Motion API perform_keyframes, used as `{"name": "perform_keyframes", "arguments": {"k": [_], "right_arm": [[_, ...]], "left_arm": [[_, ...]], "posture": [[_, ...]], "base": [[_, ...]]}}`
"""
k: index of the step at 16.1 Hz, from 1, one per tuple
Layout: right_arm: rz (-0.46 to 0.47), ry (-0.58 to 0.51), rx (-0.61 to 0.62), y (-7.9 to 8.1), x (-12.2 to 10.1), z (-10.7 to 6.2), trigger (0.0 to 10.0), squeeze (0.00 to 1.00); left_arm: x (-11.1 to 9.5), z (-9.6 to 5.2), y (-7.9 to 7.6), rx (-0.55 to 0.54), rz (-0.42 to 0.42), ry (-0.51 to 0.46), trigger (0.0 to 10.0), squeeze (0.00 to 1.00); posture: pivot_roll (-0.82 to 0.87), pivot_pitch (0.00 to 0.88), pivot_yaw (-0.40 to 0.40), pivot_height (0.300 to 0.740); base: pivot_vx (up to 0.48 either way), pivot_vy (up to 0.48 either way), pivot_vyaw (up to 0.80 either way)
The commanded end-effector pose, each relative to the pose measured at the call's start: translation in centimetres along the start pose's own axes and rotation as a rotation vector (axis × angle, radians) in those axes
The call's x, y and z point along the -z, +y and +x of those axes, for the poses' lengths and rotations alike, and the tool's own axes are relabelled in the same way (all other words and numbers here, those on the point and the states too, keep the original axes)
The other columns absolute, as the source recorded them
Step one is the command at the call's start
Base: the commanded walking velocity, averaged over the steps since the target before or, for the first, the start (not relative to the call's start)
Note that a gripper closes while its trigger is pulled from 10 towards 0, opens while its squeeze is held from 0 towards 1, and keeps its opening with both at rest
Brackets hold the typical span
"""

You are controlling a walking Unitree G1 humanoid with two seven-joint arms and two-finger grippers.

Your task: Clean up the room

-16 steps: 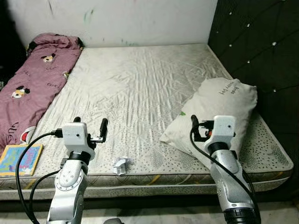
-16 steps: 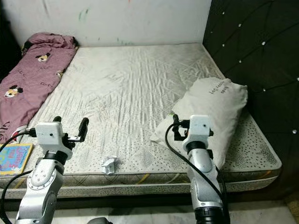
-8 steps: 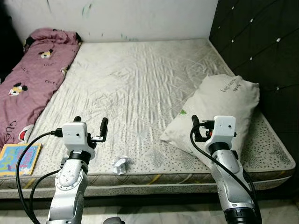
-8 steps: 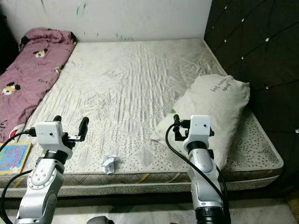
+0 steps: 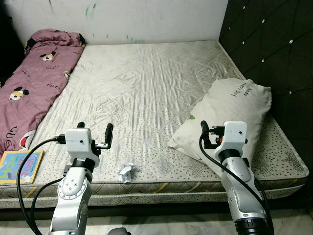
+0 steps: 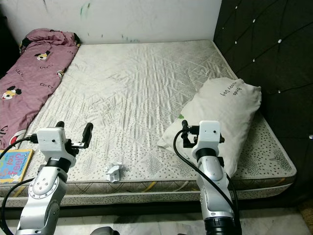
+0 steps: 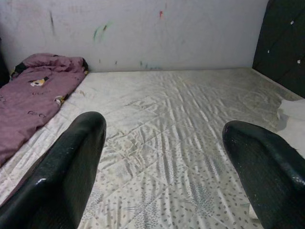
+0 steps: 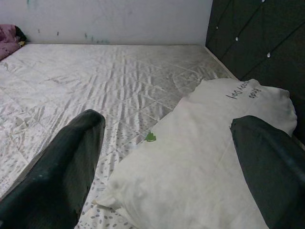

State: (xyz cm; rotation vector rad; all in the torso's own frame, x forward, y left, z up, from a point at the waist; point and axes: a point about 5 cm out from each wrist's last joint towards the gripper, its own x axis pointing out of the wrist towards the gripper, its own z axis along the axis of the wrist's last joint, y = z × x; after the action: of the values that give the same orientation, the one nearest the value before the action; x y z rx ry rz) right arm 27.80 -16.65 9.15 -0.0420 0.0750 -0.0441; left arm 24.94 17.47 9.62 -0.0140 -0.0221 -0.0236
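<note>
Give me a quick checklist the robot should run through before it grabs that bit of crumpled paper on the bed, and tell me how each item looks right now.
1. Crumpled paper in sight near the mattress front edge: ok.
2. Left gripper fingers spread and holding nothing: ok.
3. Right gripper fingers spread and holding nothing, in front of the pillow: ok.
4. Left gripper lined up over the paper: not ok, the paper lies lower and toward the robot's right of it.
5. Nothing lying between left gripper and paper: ok, bare mattress.
6. Other clutter noted: ok, a colourful book and a pink blanket lie on the robot's left.
</note>
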Motion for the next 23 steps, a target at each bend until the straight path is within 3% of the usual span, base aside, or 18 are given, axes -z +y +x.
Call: {"name": "perform_keyframes", "arguments": {"k": [1,2,4,17,23], "right_arm": [[0.007,-0.006,-0.005,0.3,-0.4,0.0,10.0,0.00],[0.049,-0.009,0.005,0.4,-0.2,0.5,10.0,0.00],[0.047,-0.007,0.006,0.3,-0.2,0.5,10.0,0.00],[0.035,-0.005,0.008,0.2,-0.1,1.8,10.0,0.00],[0.037,0.011,0.023,0.1,0.0,2.3,10.0,0.00]], "left_arm": [[-0.1,0.1,0.0,0.009,-0.006,-0.004,10.0,0.00],[0.0,0.8,-0.6,0.043,-0.047,0.000,10.0,0.00],[0.0,0.9,-0.7,0.042,-0.056,0.001,10.0,0.00],[0.1,2.2,-0.8,0.042,-0.068,-0.010,10.0,0.00],[0.0,2.7,-0.8,0.040,-0.065,-0.018,10.0,0.00]], "posture": [[0.00,0.000,0.000,0.740],[0.05,0.000,0.023,0.740],[0.05,0.000,0.019,0.740],[0.05,0.000,0.009,0.740],[0.05,0.000,0.012,0.740]], "base": [[0.000,0.000,0.00],[0.000,0.000,0.00],[0.000,0.000,0.00],[0.000,0.000,0.00],[0.000,0.000,-0.67]]}}
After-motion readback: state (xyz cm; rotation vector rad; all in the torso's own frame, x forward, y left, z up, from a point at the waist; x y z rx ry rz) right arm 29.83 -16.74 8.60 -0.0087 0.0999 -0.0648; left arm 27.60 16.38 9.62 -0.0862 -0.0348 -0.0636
